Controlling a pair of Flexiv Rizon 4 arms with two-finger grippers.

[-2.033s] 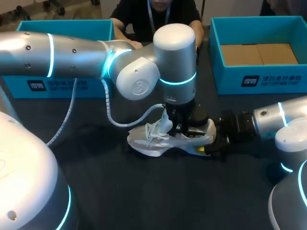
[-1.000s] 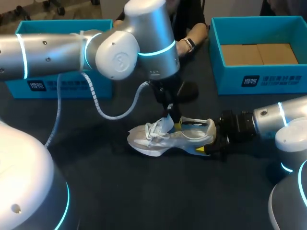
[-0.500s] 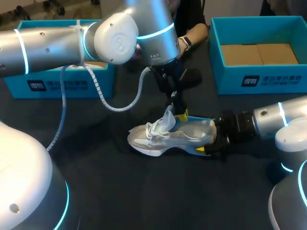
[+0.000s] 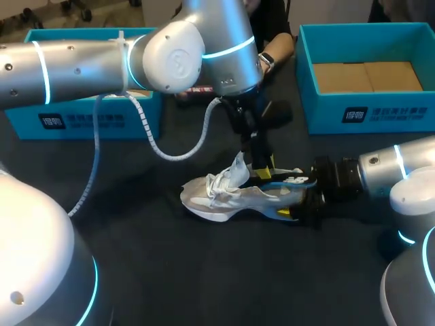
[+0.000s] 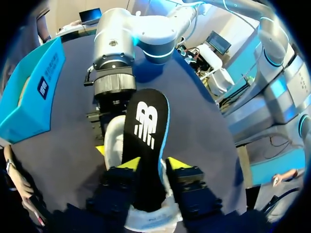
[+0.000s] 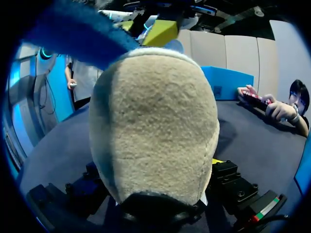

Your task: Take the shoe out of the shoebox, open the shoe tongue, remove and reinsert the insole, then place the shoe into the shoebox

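A white shoe stands on its sole on the dark table, toe to the left. My right gripper is shut on its heel, and the beige heel fills the right wrist view. A black insole with a blue underside lies across the shoe's opening, pointing toward the right arm. My left gripper hangs just above the opening. Seen from the left wrist, the insole passes between its parted yellow fingertips, flat side up, over the shoe. The tongue stands up beside the laces.
A teal shoebox stands at the back left behind my left arm. Another teal box with brown cardboard inside stands at the back right. A person's hand with a watch rests at the table's far edge between them.
My left gripper pulled the insole up out of the shoe. Its fingers have parted, and the insole has dropped flat across the heel. The right arm kept still.
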